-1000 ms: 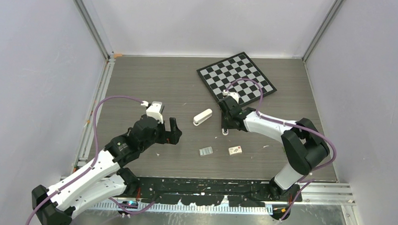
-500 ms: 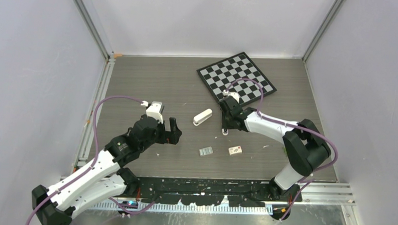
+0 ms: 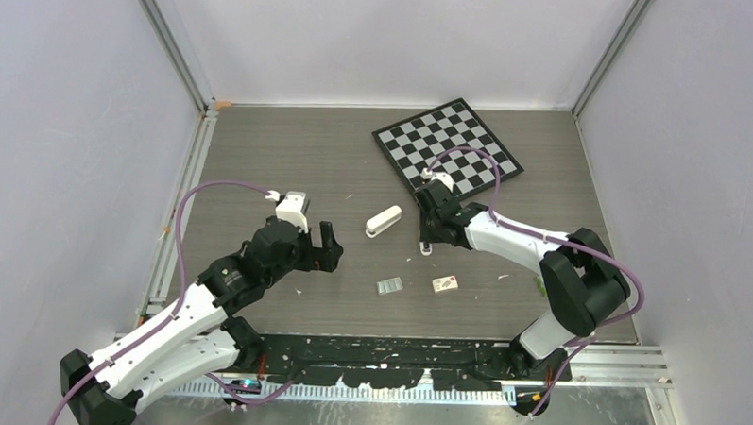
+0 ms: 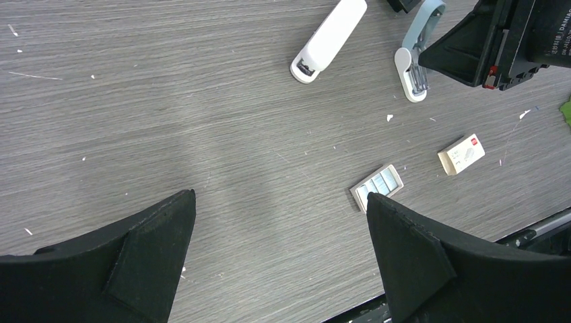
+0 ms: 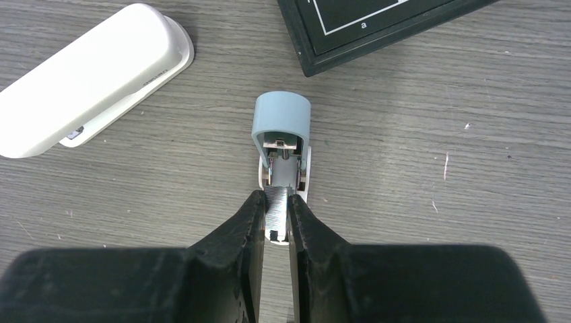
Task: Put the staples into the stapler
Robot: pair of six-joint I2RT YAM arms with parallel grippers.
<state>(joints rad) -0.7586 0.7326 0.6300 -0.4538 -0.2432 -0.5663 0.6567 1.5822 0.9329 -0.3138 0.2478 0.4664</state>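
Observation:
The stapler (image 5: 281,118) lies open on the table, with a pale blue cap and a white base. It also shows in the left wrist view (image 4: 412,64) and in the top view (image 3: 425,251). My right gripper (image 5: 276,198) is over its front end, fingers shut on a silvery strip of staples between them. The other staples (image 4: 377,187) sit as silvery strips in a flat grey holder, apart from both grippers, also visible in the top view (image 3: 389,286). My left gripper (image 4: 281,195) is open and empty above bare table, left of the staples (image 3: 332,247).
A white oblong stapler-like case (image 3: 384,221) lies just left of the stapler. A small cream box (image 3: 446,284) lies right of the staples. A chessboard (image 3: 448,146) lies at the back, its corner close behind the stapler (image 5: 377,27).
The right arm's elbow has drifted slightly to the right. Its gripper stays over the stapler. The left arm and the objects have not moved.

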